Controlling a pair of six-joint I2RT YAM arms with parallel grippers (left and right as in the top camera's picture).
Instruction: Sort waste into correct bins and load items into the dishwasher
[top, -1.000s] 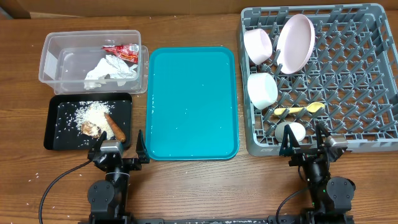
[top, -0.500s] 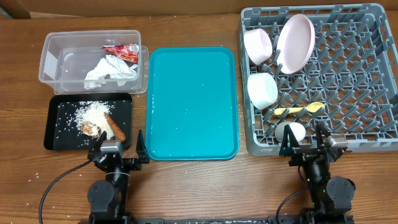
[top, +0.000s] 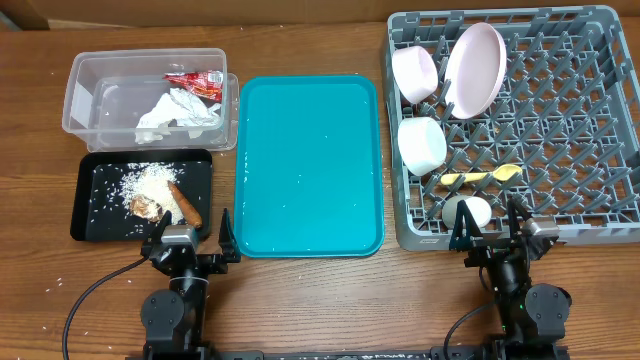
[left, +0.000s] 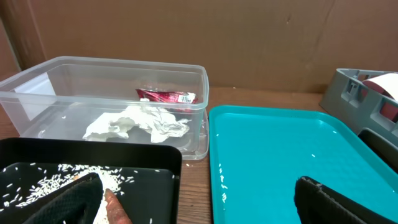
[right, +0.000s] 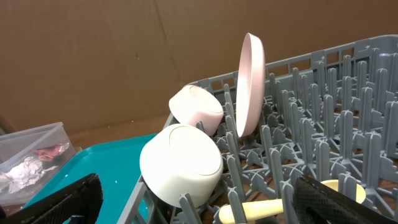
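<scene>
both arms sit at the near edge of the table (top: 300, 300). the left gripper (top: 191, 230) has its jaws spread wide with nothing between them. its fingertips reach the near edge of the black tray (top: 82, 225), beside that tray's near right corner and just left of the teal serving tray (top: 310, 165). the right gripper (top: 488, 225) is likewise released and wide. it stands at the near left corner of the dish rack (top: 590, 130), with the small cup (top: 470, 211) just ahead of its fingers inside the rack.

the tub, black tray, teal tray and rack lie close side by side, with only narrow strips of wood between them. wider bare wood runs along the near edge around the arm bases and to the far left, where a few stray grains lie. the teal tray's surface has a few stray rice grains.

the clear tub (top: 85, 75) holds the crumpled napkin (top: 178, 110) and, toward its far right corner, the red-and-white wrapper (top: 195, 82). the black tray holds scattered rice (top: 150, 183) and brown chunks (top: 185, 203), these nearest the left gripper. in the rack's left part the plate (top: 475, 68) stands on edge between pegs, with one bowl (top: 415, 72) tilted just left of it. a second bowl (top: 422, 143) is nearer along the left wall. the yellow spoon (top: 482, 177) lies across the pegs between that bowl and the cup.
</scene>
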